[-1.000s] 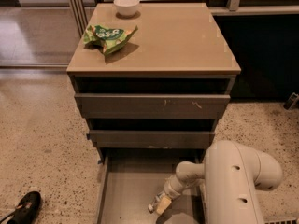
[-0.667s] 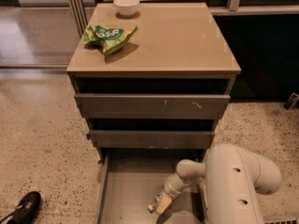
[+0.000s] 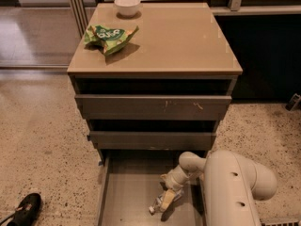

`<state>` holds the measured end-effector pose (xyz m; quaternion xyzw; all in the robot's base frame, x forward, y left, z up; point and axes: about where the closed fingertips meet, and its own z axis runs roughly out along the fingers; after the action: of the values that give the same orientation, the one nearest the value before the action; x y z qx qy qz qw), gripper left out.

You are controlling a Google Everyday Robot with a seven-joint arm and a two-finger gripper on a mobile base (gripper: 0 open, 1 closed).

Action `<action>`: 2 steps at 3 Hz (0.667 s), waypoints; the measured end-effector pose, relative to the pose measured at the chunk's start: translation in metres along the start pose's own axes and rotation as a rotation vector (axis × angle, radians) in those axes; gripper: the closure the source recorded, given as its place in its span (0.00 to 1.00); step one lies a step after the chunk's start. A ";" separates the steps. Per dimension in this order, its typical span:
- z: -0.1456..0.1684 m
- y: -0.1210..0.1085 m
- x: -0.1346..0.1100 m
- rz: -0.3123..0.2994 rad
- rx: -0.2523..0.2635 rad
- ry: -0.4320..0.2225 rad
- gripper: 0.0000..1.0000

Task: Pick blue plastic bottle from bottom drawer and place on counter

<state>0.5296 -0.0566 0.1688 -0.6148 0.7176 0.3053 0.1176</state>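
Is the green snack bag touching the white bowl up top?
Apart. The camera view shows bare counter between the green snack bag and the white bowl. The gripper is low in the bottom drawer, by the blue plastic bottle.

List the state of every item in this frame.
Grey-brown bottom drawer: pulled open.
Small clear plastic bottle: lying in that drawer, at the claw.
Claw: down inside the drawer, over the bottle.
Green snack bag: crumpled, lying on glossy tan counter.
Small white bowl: upright on counter.

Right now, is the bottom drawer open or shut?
Open: the bottom drawer is pulled out, floor visible, with the gripper inside it.
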 end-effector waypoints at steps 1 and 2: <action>0.000 0.000 0.000 0.000 0.000 0.000 0.00; 0.009 0.001 0.011 0.046 -0.039 0.099 0.00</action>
<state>0.5248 -0.0605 0.1564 -0.6145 0.7304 0.2914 0.0628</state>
